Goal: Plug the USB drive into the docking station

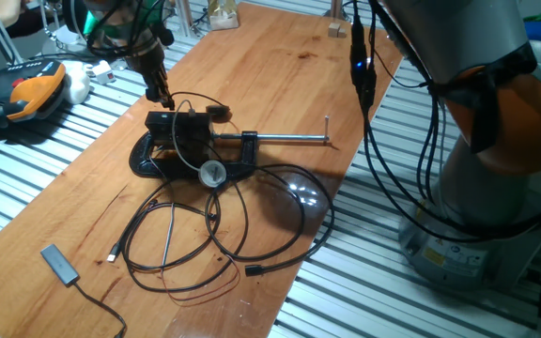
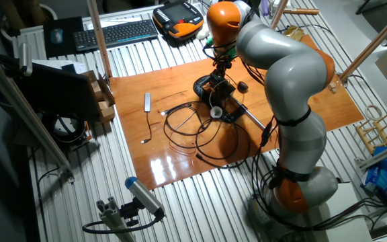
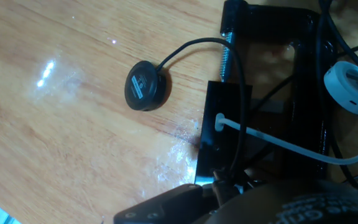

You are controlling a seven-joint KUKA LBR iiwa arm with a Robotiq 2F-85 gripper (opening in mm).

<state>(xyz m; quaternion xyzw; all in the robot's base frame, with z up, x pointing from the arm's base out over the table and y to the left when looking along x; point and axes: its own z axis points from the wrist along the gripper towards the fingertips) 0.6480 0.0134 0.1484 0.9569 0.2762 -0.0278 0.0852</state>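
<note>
The tool (image 1: 164, 99), grip state unclear, hovers at the docking station (image 3: 224, 127), whose long axis lies along the clamp's screw (image 1: 289, 140).

black docking station (image 3: 225, 127), white cable (image 3: 278, 144), black round puck (image 3: 146, 86), orange-brown table (image 3: 61, 112).

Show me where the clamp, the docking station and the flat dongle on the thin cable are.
clamp (image 1: 154, 165), both fixed views, on its curved black frame.
docking station (image 3: 219, 134), hand view, on its flat black top.
dongle (image 1: 58, 263), both fixed views, on the middle of its flat body.
</note>
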